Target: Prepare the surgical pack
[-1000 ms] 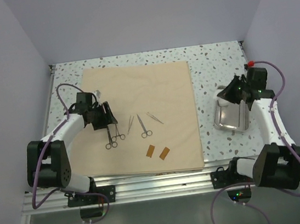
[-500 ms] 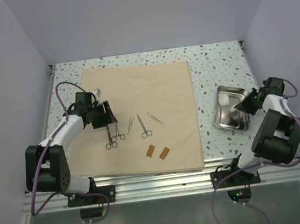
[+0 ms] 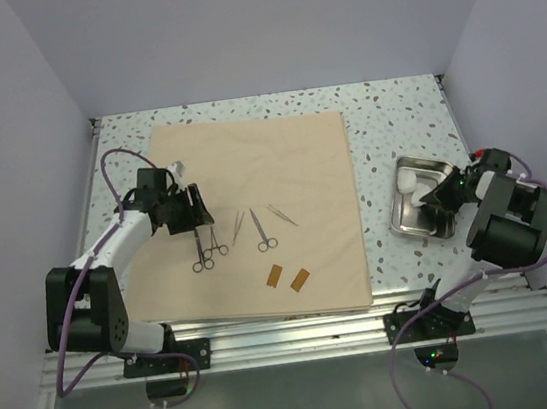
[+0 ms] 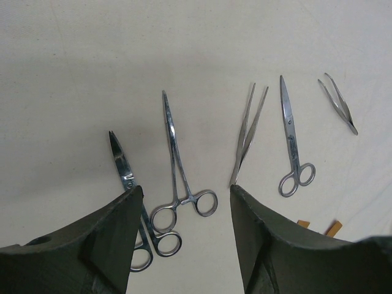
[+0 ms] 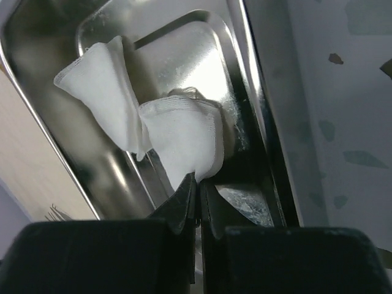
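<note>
The surgical pack (image 3: 268, 160) is a large tan sheet spread flat on the speckled table, and it fills the left wrist view (image 4: 184, 37). My left gripper (image 3: 194, 215) hovers open over the sheet's left part, its jaws wide apart (image 4: 185, 188) above ring-handled forceps (image 4: 184, 177). My right gripper (image 3: 442, 194) sits low at the right side of the steel tray (image 3: 429, 232). Its jaws are pressed together (image 5: 197, 179). White gauze (image 5: 184, 138) lies in the tray just beyond its tips, near the far left corner (image 3: 408, 181).
Scissors (image 4: 291, 141), long tweezers (image 4: 248, 131) and short tweezers (image 4: 340, 107) lie in a row on the sheet. Two orange strips (image 3: 275, 276) (image 3: 300, 280) lie nearer the front edge. Walls enclose the table on three sides.
The right arm has swung from above the tray out to the right and folded down low beside it. The gauze has stayed in the tray. The left arm has barely moved.
</note>
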Tool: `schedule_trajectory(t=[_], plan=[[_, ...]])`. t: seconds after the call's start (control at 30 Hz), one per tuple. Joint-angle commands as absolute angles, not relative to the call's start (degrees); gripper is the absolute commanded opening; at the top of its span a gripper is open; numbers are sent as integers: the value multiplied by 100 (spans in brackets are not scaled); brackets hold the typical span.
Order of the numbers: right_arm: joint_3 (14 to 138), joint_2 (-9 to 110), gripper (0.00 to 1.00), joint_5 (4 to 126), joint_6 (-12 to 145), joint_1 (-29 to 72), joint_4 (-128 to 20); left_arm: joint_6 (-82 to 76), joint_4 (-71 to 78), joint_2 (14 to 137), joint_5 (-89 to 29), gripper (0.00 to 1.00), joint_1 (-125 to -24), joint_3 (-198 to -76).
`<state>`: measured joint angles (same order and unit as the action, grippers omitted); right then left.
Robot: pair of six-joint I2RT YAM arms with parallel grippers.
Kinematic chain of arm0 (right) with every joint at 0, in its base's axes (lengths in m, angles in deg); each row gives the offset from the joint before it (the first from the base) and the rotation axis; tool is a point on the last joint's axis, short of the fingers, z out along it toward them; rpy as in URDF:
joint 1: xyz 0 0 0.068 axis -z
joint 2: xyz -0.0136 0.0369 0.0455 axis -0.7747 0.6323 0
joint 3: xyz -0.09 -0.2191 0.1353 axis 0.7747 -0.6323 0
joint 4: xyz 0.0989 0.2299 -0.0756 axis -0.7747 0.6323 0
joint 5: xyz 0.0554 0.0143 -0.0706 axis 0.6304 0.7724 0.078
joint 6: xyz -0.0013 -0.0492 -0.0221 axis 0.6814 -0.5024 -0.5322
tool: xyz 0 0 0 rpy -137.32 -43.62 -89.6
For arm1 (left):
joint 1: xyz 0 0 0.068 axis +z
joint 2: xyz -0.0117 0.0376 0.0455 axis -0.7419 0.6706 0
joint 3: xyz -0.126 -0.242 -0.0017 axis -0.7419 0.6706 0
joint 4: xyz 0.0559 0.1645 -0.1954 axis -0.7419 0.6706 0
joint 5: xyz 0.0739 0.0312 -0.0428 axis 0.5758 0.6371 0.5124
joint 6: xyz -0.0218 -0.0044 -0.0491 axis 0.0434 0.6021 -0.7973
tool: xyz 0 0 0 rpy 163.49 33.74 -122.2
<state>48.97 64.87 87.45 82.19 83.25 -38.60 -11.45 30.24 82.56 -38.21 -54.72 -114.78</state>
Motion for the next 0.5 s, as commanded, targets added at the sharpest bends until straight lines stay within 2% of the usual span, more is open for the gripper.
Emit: schedule_trajectory(t=[0.0, 0.47], plan=[[5038, 6603, 2, 8481, 7920, 8426, -3667, -1021, 2987, 8193, -3789, 63, -5475, -11473], [5891, 7218, 8, 7935, 8121, 8444, -3173, -1030, 3198, 8272, -3666, 63, -5439, -11473]])
